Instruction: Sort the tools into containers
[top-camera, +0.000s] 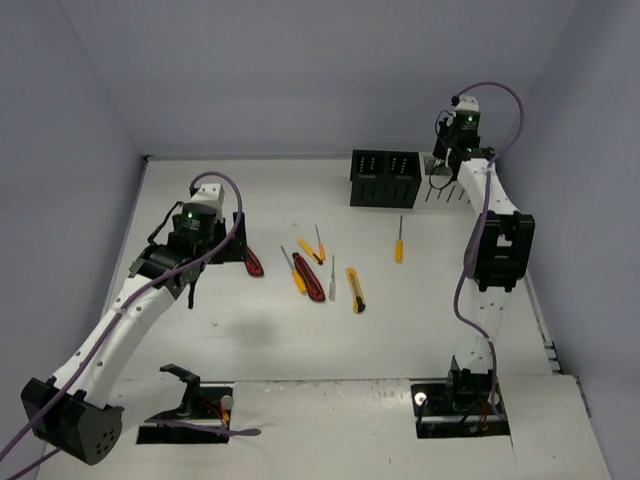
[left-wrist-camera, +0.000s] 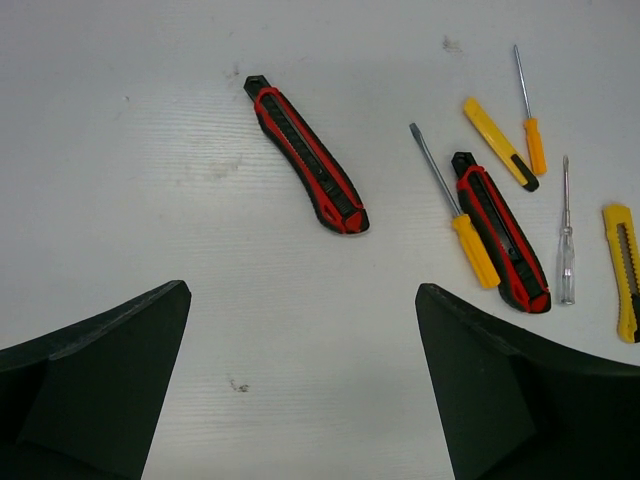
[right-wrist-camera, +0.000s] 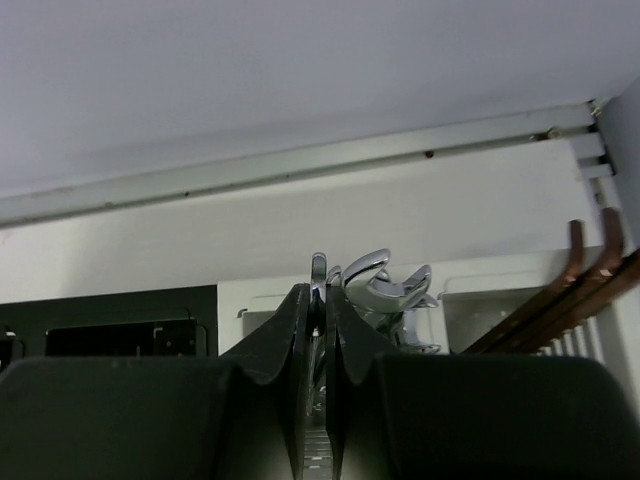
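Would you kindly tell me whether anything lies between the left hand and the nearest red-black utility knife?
Nothing visible does. The open left hand hangs over the table, the red-black utility knife lies alone just ahead, and the nearest orange-handled screwdriver lies clear to its right.

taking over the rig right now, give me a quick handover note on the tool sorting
Left hand: open, empty, hovering over the table just short of a red-black knife.
Right hand: shut on a silver wrench at the white box, not yet released.
Done: wrenches stand in one white box compartment, hex keys in the other. Black box contents can't be seen.
Left: eight loose tools mid-table: two red-black knives, two yellow knives, four screwdrivers.
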